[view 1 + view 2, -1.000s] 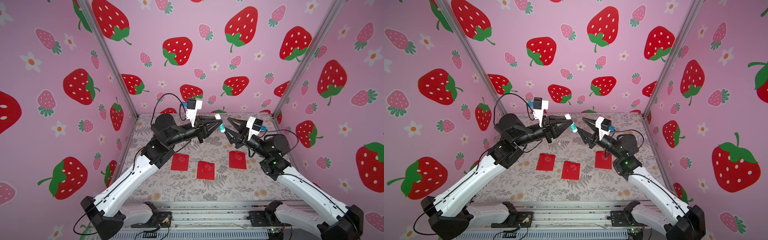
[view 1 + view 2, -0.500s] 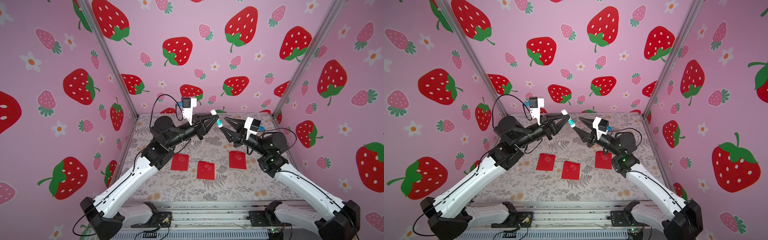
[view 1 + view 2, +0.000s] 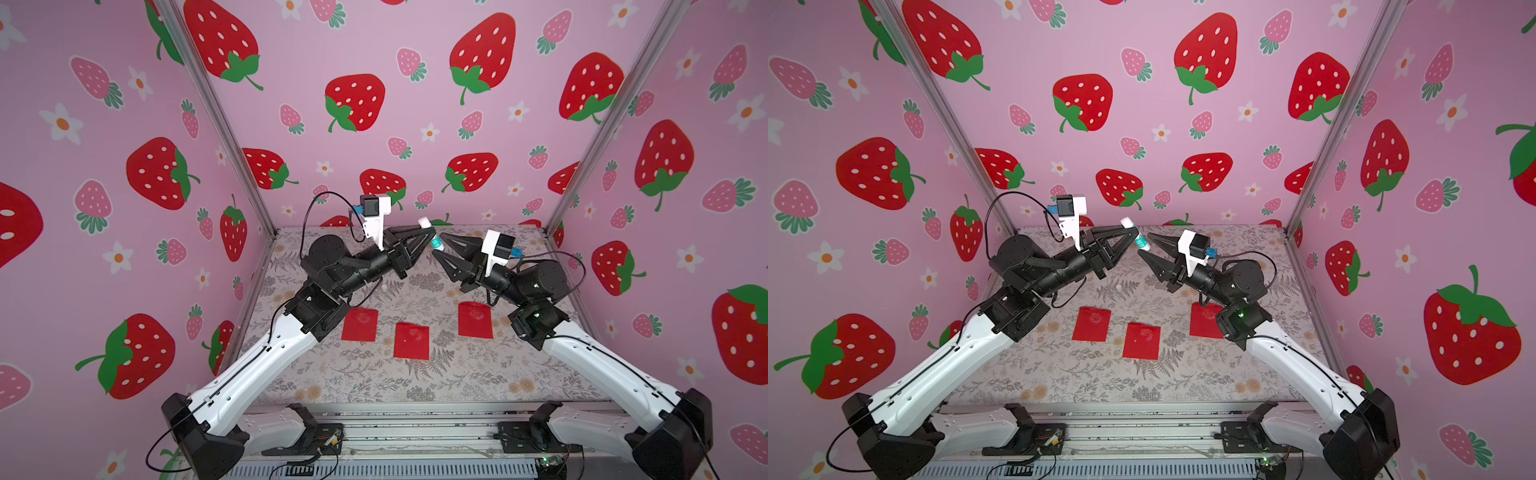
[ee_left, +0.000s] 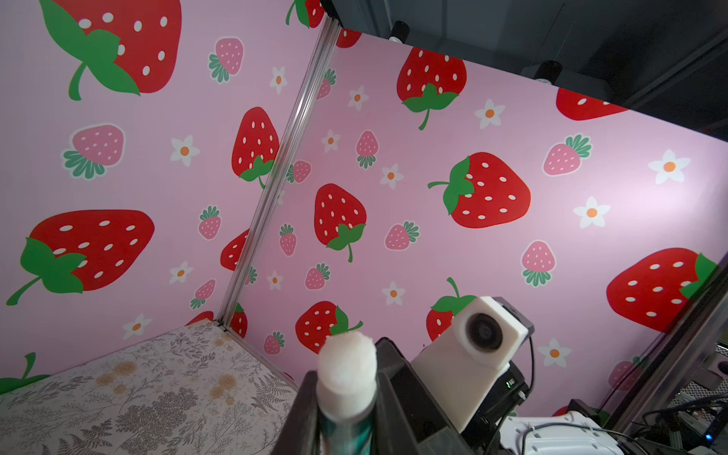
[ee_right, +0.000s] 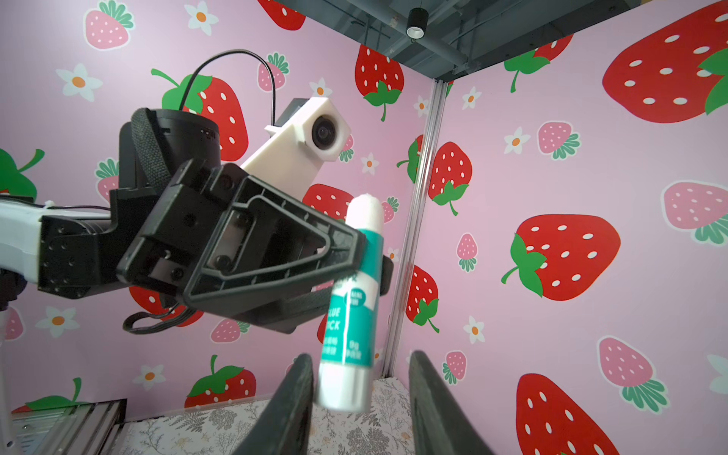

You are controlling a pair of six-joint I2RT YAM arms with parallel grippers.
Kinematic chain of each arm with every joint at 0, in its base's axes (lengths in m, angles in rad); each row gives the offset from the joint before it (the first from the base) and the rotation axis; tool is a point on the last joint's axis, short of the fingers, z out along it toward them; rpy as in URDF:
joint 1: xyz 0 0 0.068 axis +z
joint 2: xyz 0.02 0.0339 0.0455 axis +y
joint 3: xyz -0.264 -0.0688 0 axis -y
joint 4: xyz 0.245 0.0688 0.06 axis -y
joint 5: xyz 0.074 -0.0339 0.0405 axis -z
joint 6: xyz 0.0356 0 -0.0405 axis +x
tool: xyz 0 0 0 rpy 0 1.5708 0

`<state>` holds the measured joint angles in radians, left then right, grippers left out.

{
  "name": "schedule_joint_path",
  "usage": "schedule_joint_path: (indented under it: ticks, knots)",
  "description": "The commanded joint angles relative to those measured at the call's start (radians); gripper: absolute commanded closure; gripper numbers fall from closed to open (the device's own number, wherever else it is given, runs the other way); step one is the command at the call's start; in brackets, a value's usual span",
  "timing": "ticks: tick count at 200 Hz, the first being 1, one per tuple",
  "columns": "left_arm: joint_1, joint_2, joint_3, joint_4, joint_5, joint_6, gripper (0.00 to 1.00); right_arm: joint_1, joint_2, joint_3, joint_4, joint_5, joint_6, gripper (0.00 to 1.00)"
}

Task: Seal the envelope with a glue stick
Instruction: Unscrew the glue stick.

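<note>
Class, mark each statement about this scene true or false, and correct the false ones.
1. The left claw grips the glue stick. True.
2. The glue stick lies on the table. False: it is held in the air above the table.
3. Three red envelopes lie flat on the table. True.
4. The right claw is clamped on an envelope. False: it is up in the air, and its jaws stand open on either side of the glue stick's lower end.
</note>
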<state>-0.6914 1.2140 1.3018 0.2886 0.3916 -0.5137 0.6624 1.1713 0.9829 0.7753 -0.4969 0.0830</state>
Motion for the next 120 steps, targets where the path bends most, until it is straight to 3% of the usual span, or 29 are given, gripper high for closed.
schedule_joint_path:
  ticks: [1, 120]
  knots:
    - [-0.002, -0.014, 0.002, 0.041, -0.014, 0.003, 1.00, 0.014, 0.004, 0.037, 0.041, 0.027, 0.020, 0.62]
    - [-0.002, -0.032, -0.001, 0.054, -0.022, 0.017, 1.00, 0.019, 0.007, 0.038, 0.004, 0.049, 0.024, 0.72]
